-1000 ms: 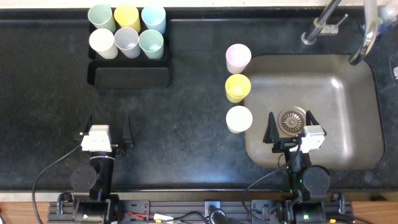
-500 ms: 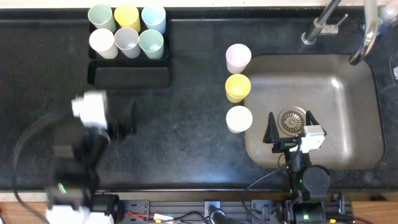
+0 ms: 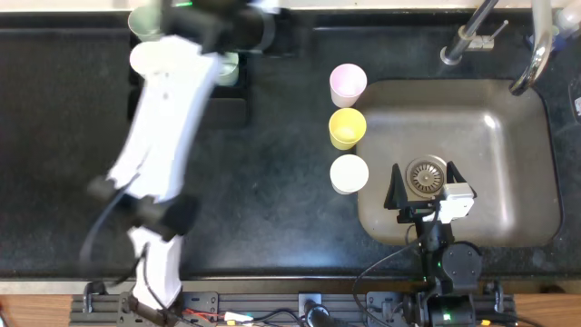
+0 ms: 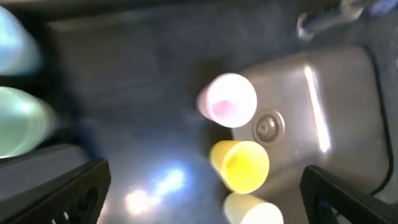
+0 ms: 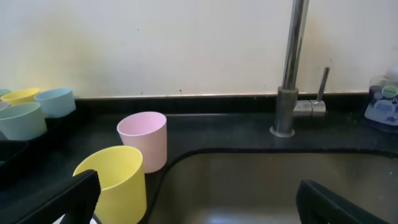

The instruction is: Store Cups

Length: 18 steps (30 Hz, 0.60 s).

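Left wrist view has the upright pink cup (image 4: 227, 99) centred ahead of the left gripper (image 4: 204, 171), its fingers (image 4: 68, 193) spread, yellow cup (image 4: 240, 165) just beside it.

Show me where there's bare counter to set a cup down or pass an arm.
Bare: the counter between the tray and the row of pink cup, yellow cup and white cup, and the strip nearer the arm bases. Crowded: the left rim of the sink, where those cups stand close together.
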Tool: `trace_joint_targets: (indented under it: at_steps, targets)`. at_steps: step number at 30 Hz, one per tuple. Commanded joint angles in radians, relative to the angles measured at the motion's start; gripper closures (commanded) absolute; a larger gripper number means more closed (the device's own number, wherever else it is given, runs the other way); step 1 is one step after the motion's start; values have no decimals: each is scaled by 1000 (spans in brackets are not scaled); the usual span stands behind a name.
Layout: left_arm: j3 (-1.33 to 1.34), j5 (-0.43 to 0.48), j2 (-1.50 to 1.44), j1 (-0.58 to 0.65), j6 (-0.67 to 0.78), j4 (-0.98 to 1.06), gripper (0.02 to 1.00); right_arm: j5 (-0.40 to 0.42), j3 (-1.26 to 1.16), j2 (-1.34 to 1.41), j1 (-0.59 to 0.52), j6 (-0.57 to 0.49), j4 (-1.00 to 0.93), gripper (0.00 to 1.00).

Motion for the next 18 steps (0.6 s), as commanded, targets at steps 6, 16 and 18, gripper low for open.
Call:
trace_joint_targets:
  at_steps: [6,16,18]
  targets:
    - [141,-58,269,-123,-209,-16,18,-4,-13,-8,6,-3,5,3]
    - [141,-86,352,-119,-295,15,20,-3,-14,-8,6,-3,5,3]
    - [141,-82,365,-119,-306,24,18,-4,-13,-8,6,-3,5,7]
